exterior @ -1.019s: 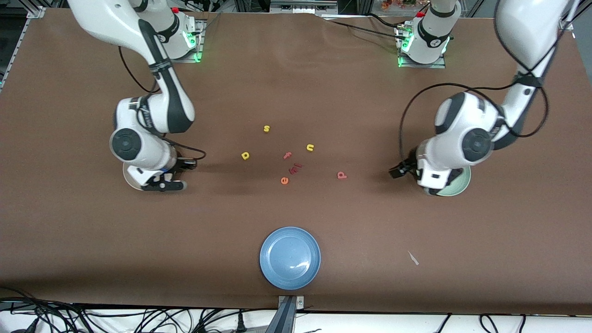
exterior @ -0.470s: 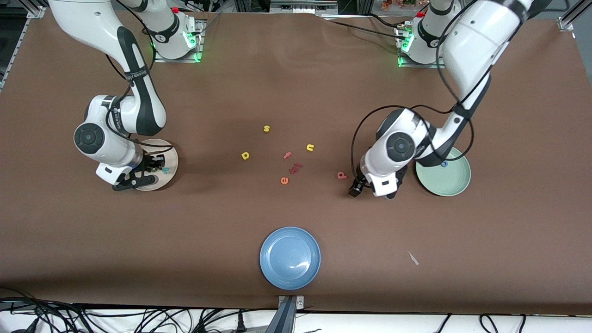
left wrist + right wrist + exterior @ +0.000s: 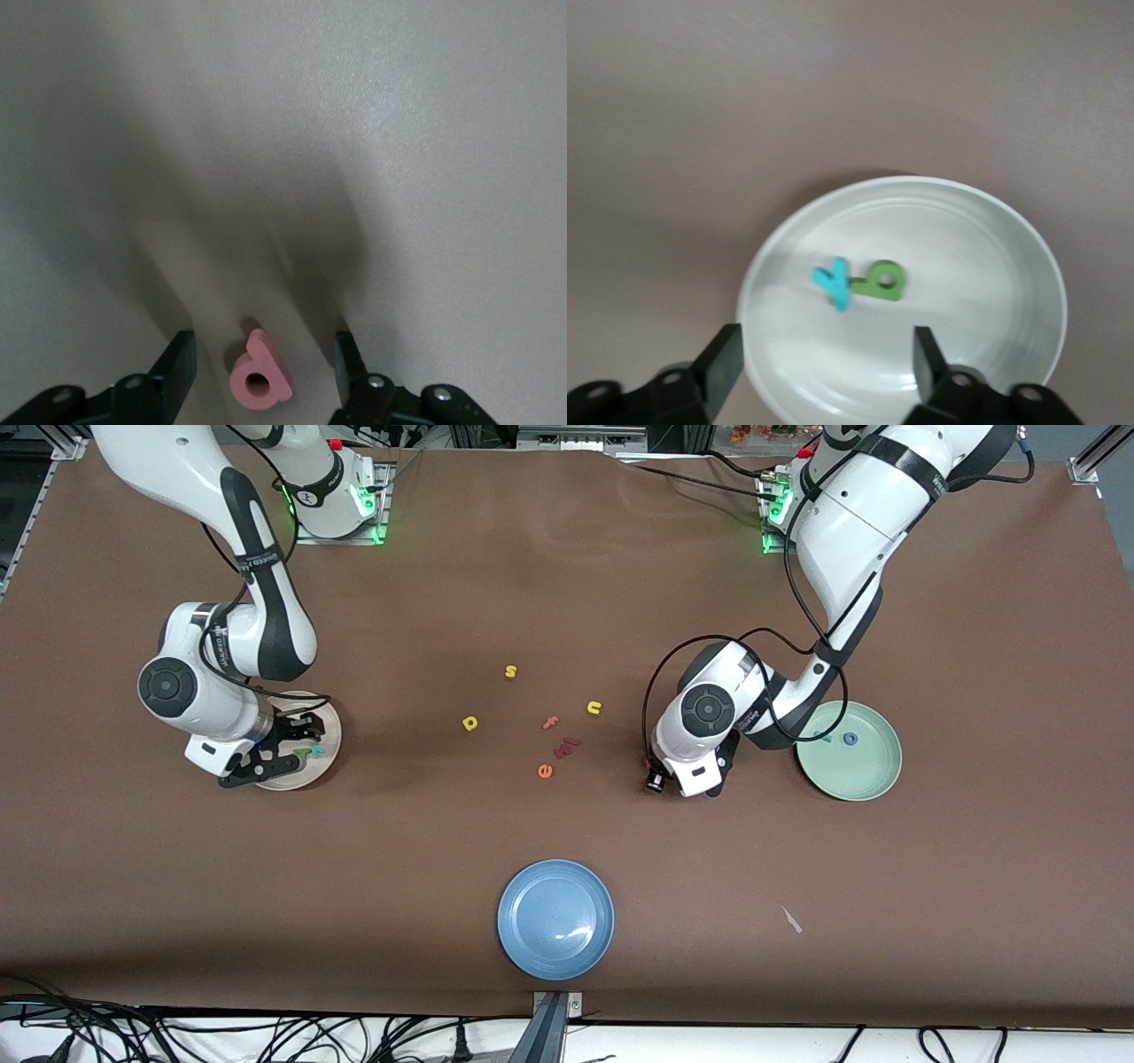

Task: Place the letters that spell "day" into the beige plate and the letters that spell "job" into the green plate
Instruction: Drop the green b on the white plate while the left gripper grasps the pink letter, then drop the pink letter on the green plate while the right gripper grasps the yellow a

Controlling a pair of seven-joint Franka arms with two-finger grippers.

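Taking the blue plate (image 3: 555, 919) as our landmark, we begin at the right arm's end of the table, farther from the front camera than that plate. There the right gripper (image 3: 282, 751) hangs over the beige plate (image 3: 330, 727) with its jaws spread and nothing between them. In the plate lie the teal "y" (image 3: 834, 283) and the olive-green letter (image 3: 881, 280), touching each other. So two of the "day" letters are delivered.

The third, the yellow round-bowled letter (image 3: 470, 724), still lies on the bare mat, farther from the front camera than the blue plate, among the stray letters.

Toward the left arm's end, the left gripper (image 3: 263, 372) is down at the mat with the pink-red letter (image 3: 260, 382) between its spread fingers, not yet pinched. The green plate (image 3: 873, 775) sits nearer still to that end and already holds the teal "j" (image 3: 826, 737) and the blue "o" (image 3: 850, 739).

We judge the step in hand to be the grasp of the last "job" letter. Next the jaws must close squarely on it (it is small and could slip), then carry it to the green plate.
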